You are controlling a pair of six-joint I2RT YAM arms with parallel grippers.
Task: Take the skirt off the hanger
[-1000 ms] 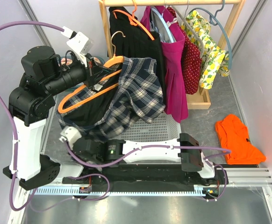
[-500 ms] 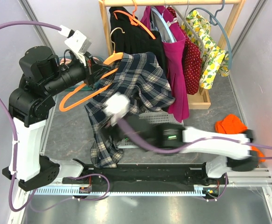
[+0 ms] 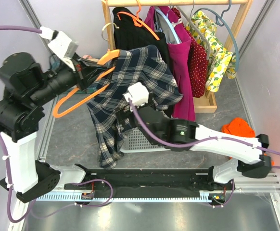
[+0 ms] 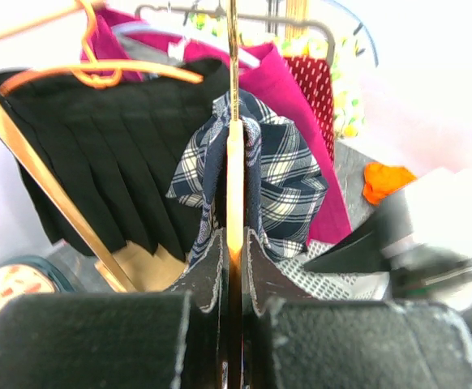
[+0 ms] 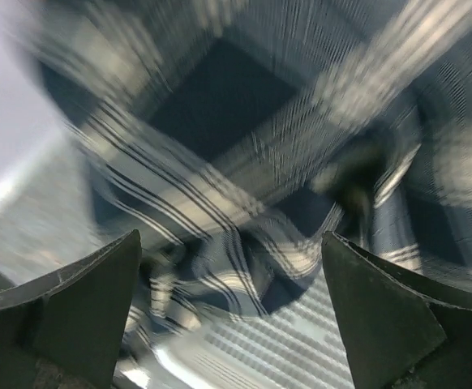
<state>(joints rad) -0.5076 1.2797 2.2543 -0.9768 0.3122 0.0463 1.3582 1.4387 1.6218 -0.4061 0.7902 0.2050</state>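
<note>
Top external view: the orange hanger (image 3: pixel 57 110) is held up at the left by the left hand (image 4: pixel 234 243), whose fingers are pressed together on its flat body, as is seen edge-on from the left wrist. The plaid skirt (image 3: pixel 142 77) is not yet off. It is draped over the hanger's far end, near the clothes rack (image 3: pixel 202 2), and hangs down in a long fold beside the basket (image 3: pixel 149 140) below. The nearer half of the hanger is bare, so the work is judged to be partly done. The right hand (image 5: pixel 229 239) is raised to the cloth with its fingers spread wide apart; plaid fills the blurred right wrist view beyond them, but nothing is clamped. What is left, it is judged, is for the cloth to be taken and drawn clear of the hanger.
</note>
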